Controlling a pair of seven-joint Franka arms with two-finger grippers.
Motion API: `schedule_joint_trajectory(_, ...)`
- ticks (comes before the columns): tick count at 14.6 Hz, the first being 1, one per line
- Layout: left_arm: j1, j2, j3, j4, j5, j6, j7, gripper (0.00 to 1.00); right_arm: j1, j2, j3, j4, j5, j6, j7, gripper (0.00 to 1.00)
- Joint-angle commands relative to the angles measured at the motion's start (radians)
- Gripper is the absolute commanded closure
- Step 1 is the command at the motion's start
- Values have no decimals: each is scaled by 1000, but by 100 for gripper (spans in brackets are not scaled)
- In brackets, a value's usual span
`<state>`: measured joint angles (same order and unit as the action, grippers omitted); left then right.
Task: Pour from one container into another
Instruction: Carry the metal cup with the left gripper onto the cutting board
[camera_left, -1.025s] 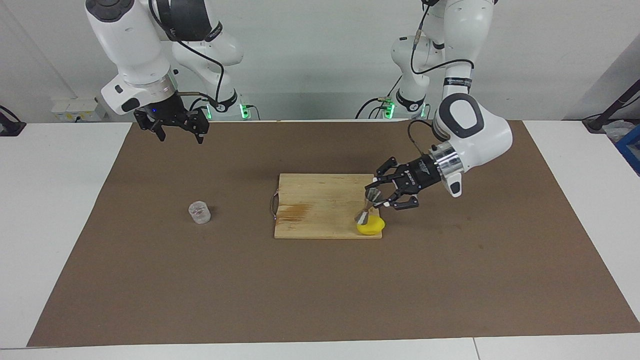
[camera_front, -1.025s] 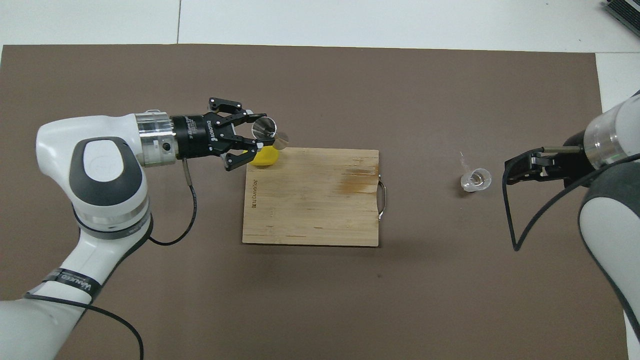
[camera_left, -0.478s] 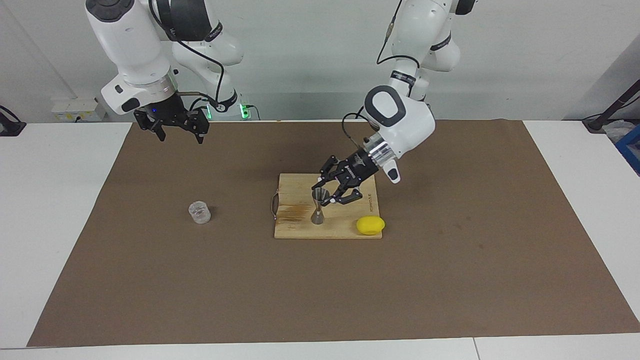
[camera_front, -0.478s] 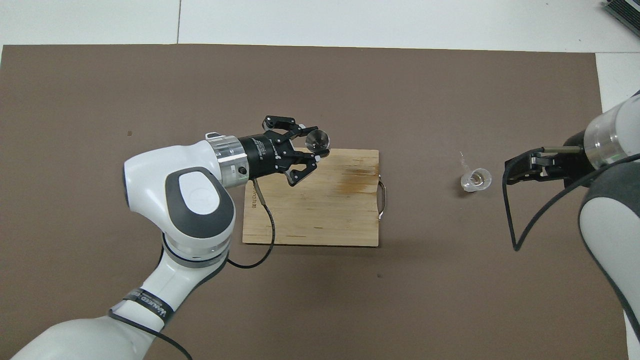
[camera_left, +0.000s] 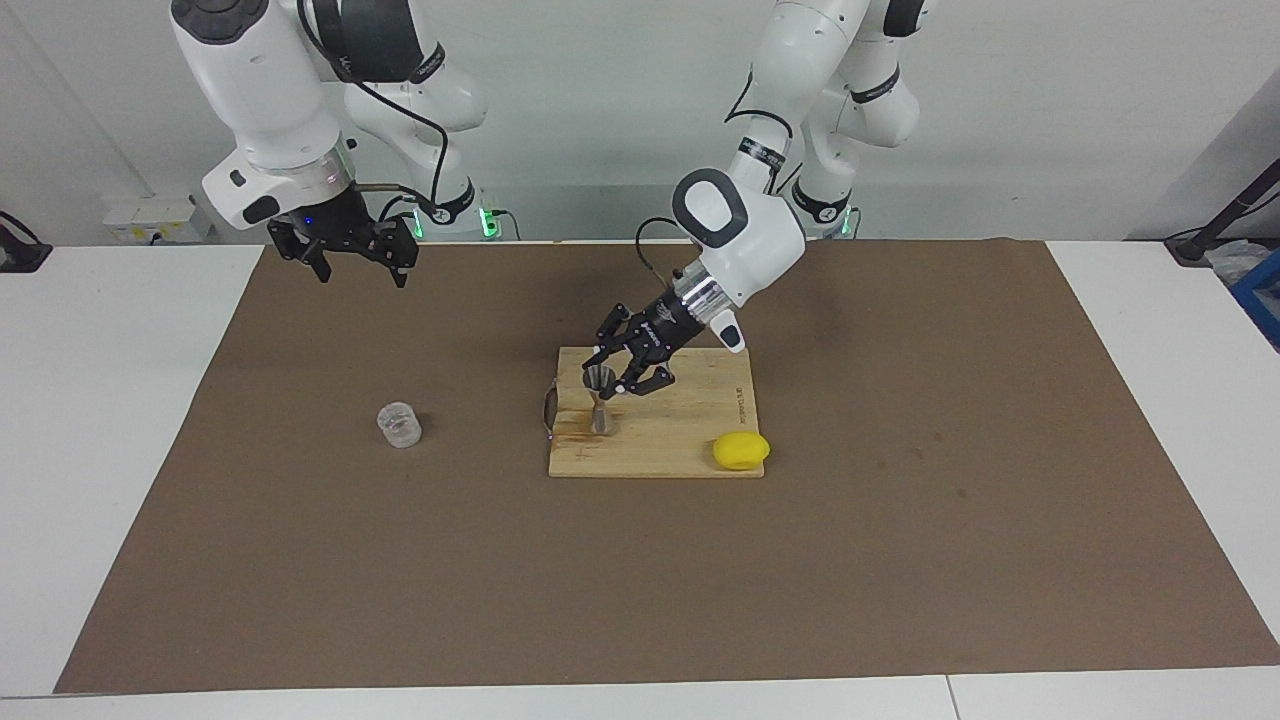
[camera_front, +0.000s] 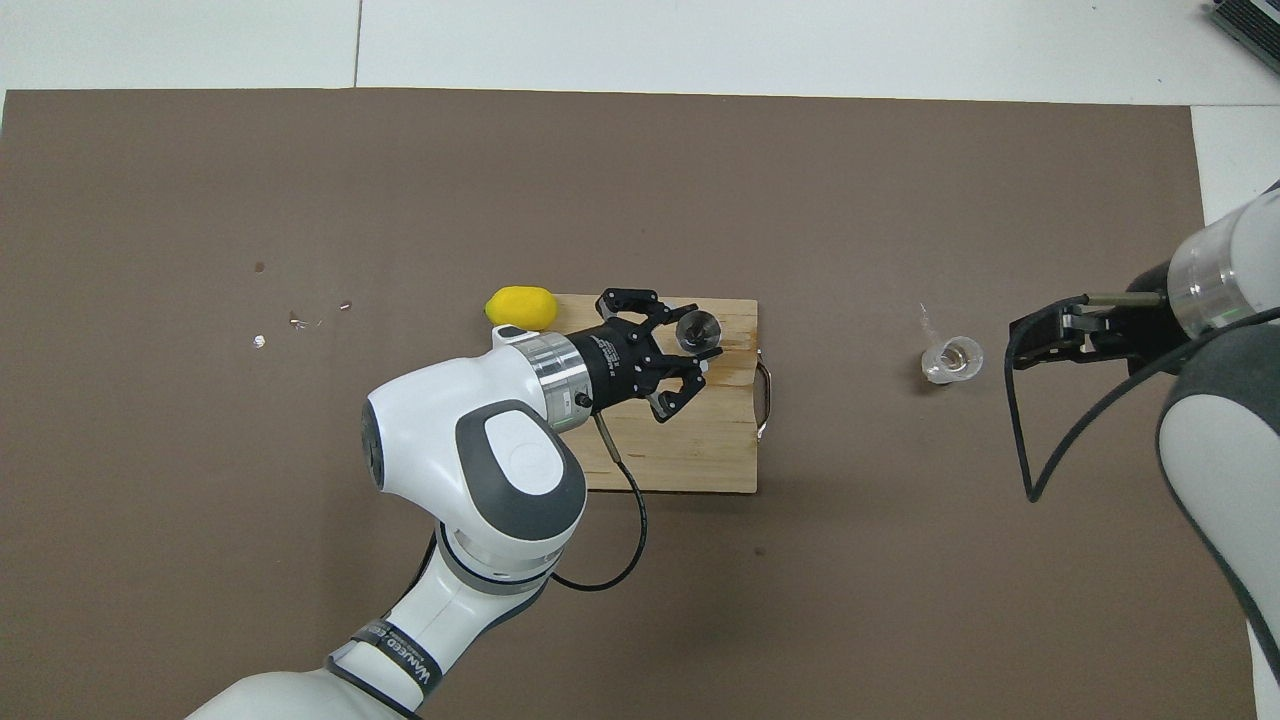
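- Left gripper (camera_left: 610, 382), closed on the small silvery hourglass-shaped metal jigger (camera_left: 600, 400), has carried it over the last second from beside the yellow lemon (camera_left: 741, 451) across the pale wooden cutting board (camera_left: 690, 430) to the board's handle end, toward the right arm's side.
- Jigger, tilted a second ago, now reads upright; its foot looks on or just above the board near the darker stain. Contact not certain.
- Overhead view: jigger's open mouth (camera_front: 696, 328) faces up, fingers either side of it.
- Lemon, partly hidden by the gripper a second ago, now shows in full at the board's corner toward the left arm's end, well apart from the jigger.
- Small clear cylindrical cup (camera_left: 399, 424) unmoved on the brown mat (camera_left: 900, 560), toward the right arm's end, apart from the board.
- Right gripper (camera_left: 348, 255) waits high over the mat, near the cup; fingers spread, holding nothing, unchanged.
- Judgement: receiver is being staged closer to the cup. Pour not begun; cup still needs picking up, probably by the right arm.
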<state>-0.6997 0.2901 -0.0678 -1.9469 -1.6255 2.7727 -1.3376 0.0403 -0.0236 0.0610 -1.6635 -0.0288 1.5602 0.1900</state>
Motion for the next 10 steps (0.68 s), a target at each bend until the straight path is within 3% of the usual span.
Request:
schedule_joint_trajectory(1,-35,11,17,0,-22,30,-6,100,-8,-16,-3,-21,21,18,12,0)
schedule_joint_trajectory(5,-41,11,17,0,-21,36,-5,100,-19,-15,-3,-22,21,29,15,1)
schedule_joint_trajectory(6,-41,12,17,0,-11,38,-5,67,-20,-13,-3,-24,21,65,19,4)
schedule_joint_trajectory(7,-43,12,17,0,-1,47,-5,1,-20,-12,-3,-24,23,89,28,5)
schedule_joint_trajectory(10,-60,21,17,2,6,71,-5,0,-26,-6,-3,-30,23,103,104,5)
